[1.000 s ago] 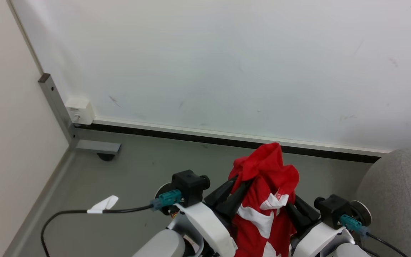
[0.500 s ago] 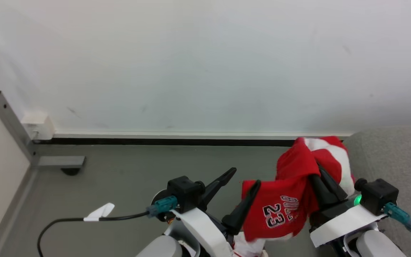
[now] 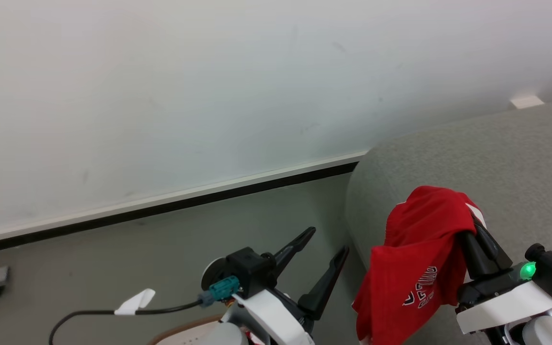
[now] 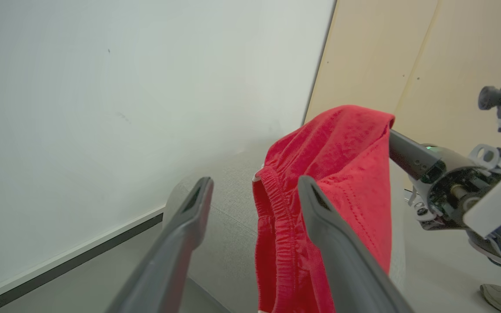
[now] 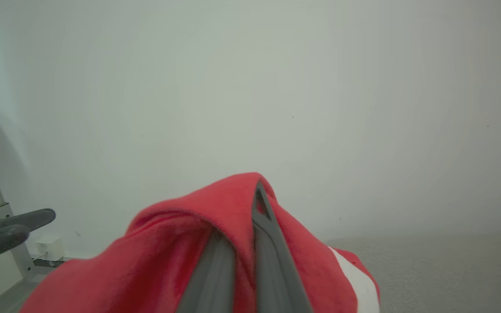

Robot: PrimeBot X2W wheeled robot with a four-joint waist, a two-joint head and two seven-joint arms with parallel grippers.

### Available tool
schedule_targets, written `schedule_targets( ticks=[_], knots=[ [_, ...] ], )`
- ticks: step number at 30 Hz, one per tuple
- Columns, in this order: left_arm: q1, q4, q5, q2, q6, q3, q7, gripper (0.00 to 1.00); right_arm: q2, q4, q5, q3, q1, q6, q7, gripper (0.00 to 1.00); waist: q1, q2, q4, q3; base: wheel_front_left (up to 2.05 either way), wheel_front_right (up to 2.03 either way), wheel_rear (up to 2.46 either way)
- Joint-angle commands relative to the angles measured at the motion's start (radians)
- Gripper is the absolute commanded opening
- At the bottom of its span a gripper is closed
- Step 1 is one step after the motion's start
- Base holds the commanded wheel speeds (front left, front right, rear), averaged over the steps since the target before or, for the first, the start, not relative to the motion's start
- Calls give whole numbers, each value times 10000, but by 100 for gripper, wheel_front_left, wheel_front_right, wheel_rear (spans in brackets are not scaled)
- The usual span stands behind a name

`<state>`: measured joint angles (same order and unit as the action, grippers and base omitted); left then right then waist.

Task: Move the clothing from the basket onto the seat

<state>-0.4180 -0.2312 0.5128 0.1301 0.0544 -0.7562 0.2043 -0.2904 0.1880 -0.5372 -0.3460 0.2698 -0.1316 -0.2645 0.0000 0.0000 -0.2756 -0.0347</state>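
Head view: a second ago both claws held the clothing (image 3: 415, 268) together over the floor. The left gripper (image 3: 328, 239) has since let go and stands at lower centre with its fingers spread wide and nothing between them. The camera has also swung, so the seat (image 3: 496, 158) takes up the right side. The garment hangs from the right gripper (image 3: 479, 247) alone at lower right, in front of the seat's rounded corner. A brown strip at the bottom edge looks like the rim of the basket (image 3: 180, 329).

Left wrist view: the left gripper (image 4: 255, 180) is open. Beyond it, right of centre, the clothing (image 4: 337, 174) is draped over the right gripper (image 4: 407, 150).

Right wrist view: the right gripper (image 5: 244, 243) has its fingers pinched together on the clothing (image 5: 168, 243), which is folded over them at bottom centre. The seat (image 5: 450, 269) lies at lower right.

The carry now looks one-handed. What seems left is to reach further over the cushion and let go.
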Motion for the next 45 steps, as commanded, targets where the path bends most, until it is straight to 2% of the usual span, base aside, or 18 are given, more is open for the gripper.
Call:
schedule_targets(
  ticks=[1,5,11,19,21,23,24,30,35,36,37,45],
  knots=[
    [30,-89,-71,-21,1,5,94,100,-106,-111,93,87,-183,18,5,0,0,0,-844,40,0,0,0],
    [-67,-333,-194,27,-22,-2,235,100,-150,-430,226,470,-470,18,5,0,0,0,-1552,83,0,0,0],
    [-186,-721,-403,-17,-16,-19,432,100,-243,-790,343,915,-840,18,6,0,0,0,-2246,183,0,0,0],
    [-484,-1177,-490,-193,129,-59,535,100,-417,-876,285,1415,-807,18,6,0,0,0,-2462,484,0,0,0],
    [-530,-1251,-500,-199,131,-26,561,100,-410,-747,32,1405,-554,18,6,0,0,0,-2512,579,0,0,0],
    [-586,-1280,-541,-151,75,27,576,100,-284,-608,-865,1321,-214,18,5,0,0,0,-2549,828,0,0,0],
    [-625,-1298,-570,-94,56,43,576,100,-427,-425,-1171,1238,25,18,18,0,0,0,-2559,963,0,0,0],
    [-1181,-1120,-861,175,7,-54,151,100,-1027,481,-2611,1084,1844,18,8,0,0,0,-2086,2372,0,0,0],
    [-1848,-793,-1152,400,-13,-81,-279,100,-1416,1231,-2996,1370,3324,18,9,0,0,0,-1459,3814,0,0,0],
    [-1848,-793,-1152,400,-13,-81,-279,100,-1416,1231,-2996,1370,3324,18,9,0,0,0,-1459,3814,0,0,0],
    [-2097,-628,-1218,429,-35,-113,-422,100,-1574,1566,-3098,1622,3834,18,8,0,0,0,-1167,4359,0,0,0],
    [-2715,-244,-1544,505,-215,-135,-709,100,-2273,2865,-3363,2630,5351,18,9,0,0,0,-244,5810,0,0,0]
  ],
)
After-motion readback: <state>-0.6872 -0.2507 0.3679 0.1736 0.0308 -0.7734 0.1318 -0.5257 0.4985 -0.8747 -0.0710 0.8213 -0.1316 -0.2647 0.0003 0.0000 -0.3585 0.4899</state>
